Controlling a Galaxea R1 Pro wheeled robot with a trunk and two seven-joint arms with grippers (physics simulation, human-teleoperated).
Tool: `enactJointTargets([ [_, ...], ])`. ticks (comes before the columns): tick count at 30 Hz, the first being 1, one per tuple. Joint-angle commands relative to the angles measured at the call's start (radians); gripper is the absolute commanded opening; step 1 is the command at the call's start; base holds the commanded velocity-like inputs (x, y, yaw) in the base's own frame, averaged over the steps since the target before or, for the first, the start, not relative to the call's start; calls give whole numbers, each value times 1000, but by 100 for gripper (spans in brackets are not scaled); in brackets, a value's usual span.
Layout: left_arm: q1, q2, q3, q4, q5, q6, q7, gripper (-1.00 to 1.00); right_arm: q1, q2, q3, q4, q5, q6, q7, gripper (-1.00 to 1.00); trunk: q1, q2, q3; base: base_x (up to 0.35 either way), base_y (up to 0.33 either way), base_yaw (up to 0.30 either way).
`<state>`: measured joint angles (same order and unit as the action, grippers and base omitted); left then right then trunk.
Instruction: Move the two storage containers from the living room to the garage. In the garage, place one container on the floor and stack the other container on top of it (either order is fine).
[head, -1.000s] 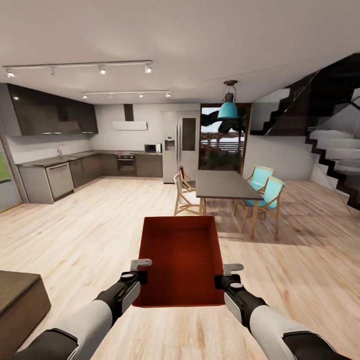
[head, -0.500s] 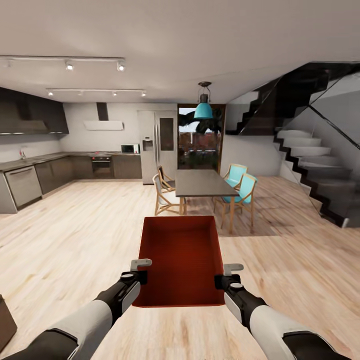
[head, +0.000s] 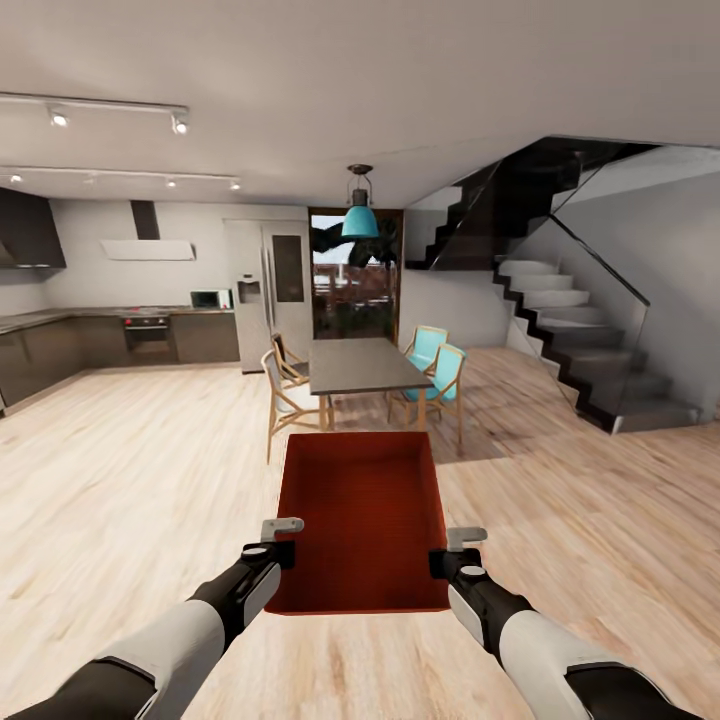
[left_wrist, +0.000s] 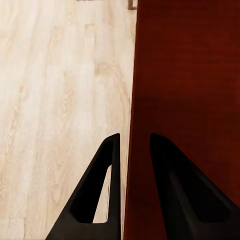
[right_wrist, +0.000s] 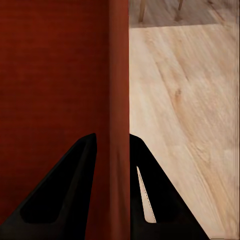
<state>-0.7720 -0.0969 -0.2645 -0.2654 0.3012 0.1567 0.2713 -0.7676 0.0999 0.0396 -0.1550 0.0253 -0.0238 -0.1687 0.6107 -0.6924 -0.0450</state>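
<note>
Container (head: 365, 520) riding light and stiff, thin side walls pinched between left jaws (left_wrist: 131, 150) and right jaws (right_wrist: 114, 145).

The right pincer (right_wrist: 113, 150) is closing its two dark fingers (right_wrist: 60, 192) on the thin side wall of an orange-red storage container (right_wrist: 55, 70), one finger lying inside the bin and the other outside it. The wall is running up the middle of the frame as a lighter red strip. The container's inside is filling the left half. Light wood plank floor (right_wrist: 185, 110) is showing on the right, with wooden chair legs (right_wrist: 144, 10) standing at the upper right.
</note>
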Motion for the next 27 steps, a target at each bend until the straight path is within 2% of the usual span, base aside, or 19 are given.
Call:
enactJointTargets([
  [1, -1, 2, 10, -6, -28, 0, 16, -100, -1, 0, -3, 5, -5, -2, -5, -100, 0, -2, -2, 0, 0, -294],
  [27, -1, 2, 10, -6, -28, 0, 16, -100, -1, 0, -3, 5, -5, -2, -5, -100, 0, -2, -2, 0, 0, -294],
])
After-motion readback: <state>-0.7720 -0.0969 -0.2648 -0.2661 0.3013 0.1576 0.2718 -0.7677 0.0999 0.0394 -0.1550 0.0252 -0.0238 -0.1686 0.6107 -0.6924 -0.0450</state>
